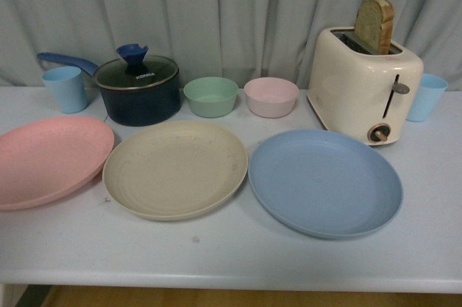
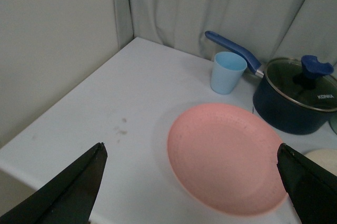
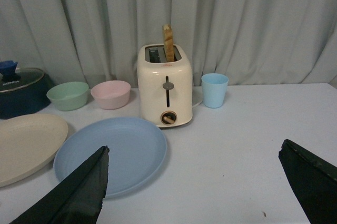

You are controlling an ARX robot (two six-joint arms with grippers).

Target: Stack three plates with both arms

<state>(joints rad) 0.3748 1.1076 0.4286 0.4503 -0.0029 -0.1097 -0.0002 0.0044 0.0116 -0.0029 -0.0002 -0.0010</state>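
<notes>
at the opening step, judging by the row on the table [image 1: 231, 264]: pink plate [image 1: 50, 159], beige plate [image 1: 173, 170], blue plate [image 1: 325, 180], all flat, unstacked, neighbouring rims near or touching. left hand [image 2: 190, 147] spread wide and empty above the pink plate, right hand [image 3: 195, 147] spread wide and empty beside the blue plate; next, probably, a drop to an outer plate's rim, a pinch, a lift onto the beige. legible only on the lid [image 1: 137, 72] of the dark saucepan [image 1: 141, 101]: "konka".

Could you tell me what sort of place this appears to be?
Likely a mock kitchen set up for testing, not a real one: a toaster holding bread, a lidded pot and a blue plate sit on a plain white table backed by a grey curtain.
</notes>
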